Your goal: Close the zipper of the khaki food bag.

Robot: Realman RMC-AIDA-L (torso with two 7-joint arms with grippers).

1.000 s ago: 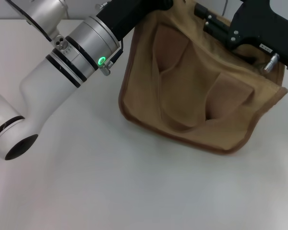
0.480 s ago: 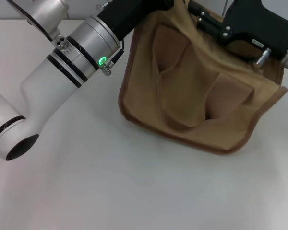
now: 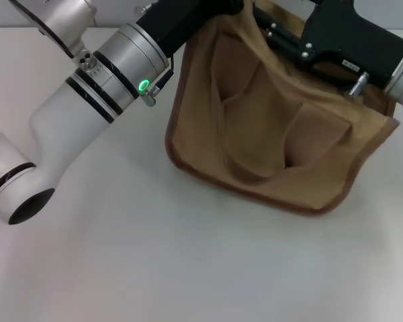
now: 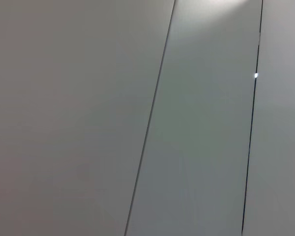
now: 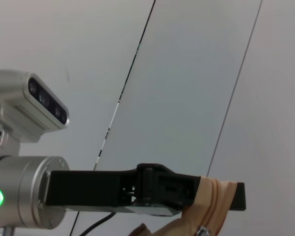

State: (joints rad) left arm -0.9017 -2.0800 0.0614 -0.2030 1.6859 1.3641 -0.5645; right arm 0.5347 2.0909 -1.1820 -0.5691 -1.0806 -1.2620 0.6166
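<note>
The left gripper [image 5: 221,194] pinches the bag [image 3: 275,134] at its top edge. The right gripper [image 3: 272,30] sits beside it over the zipper [image 5: 211,206]; its jaws are partly open.

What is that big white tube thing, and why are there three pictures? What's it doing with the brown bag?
The white tube is a robot's left arm. It has two arms, each ending in a black gripper, like a hand. One picture comes from a camera on its head, looking down at the white table. The other two come from cameras on its wrists; the left wrist one sees only wall. The khaki food bag is held up by the left gripper. The left gripper is pinching the bag's top edge by the zipper. The right gripper reaches over the bag's top too; its fingers are partly open.
</note>
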